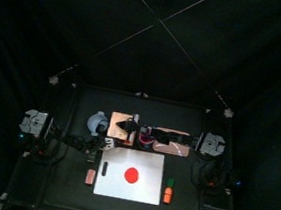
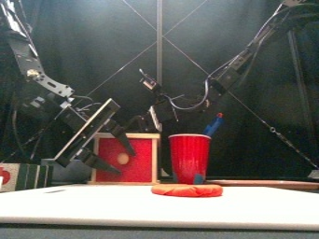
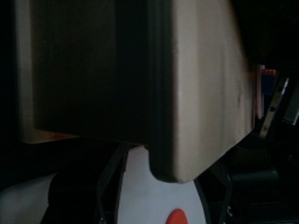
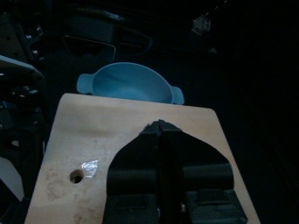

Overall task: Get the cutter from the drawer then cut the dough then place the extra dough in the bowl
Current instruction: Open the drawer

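Cutter not visible; judged to be inside the wooden box point(image 4: 87, 144), behind its red drawer front point(image 2: 134, 149), which sits flush, so the drawer is not yet opened; that front is the box's face toward the white cutting board point(image 2: 149, 210), so the pull should run from box toward board; left tool point(image 2: 110, 140) is the nearer one, just off the box's front-left corner, jaws spread wide, holding nothing; right tool point(image 4: 162, 129) is over the box's top, jaws narrowed together, grasping nothing, probably to steady it; red dough disc point(image 2: 187, 189) lies uncut on the board in front of the box; blue-grey bowl point(image 4: 128, 83) just left of the box; red cup point(image 2: 189, 157) with blue toy knife point(image 2: 214, 123) just right of it, beside the drawer's path
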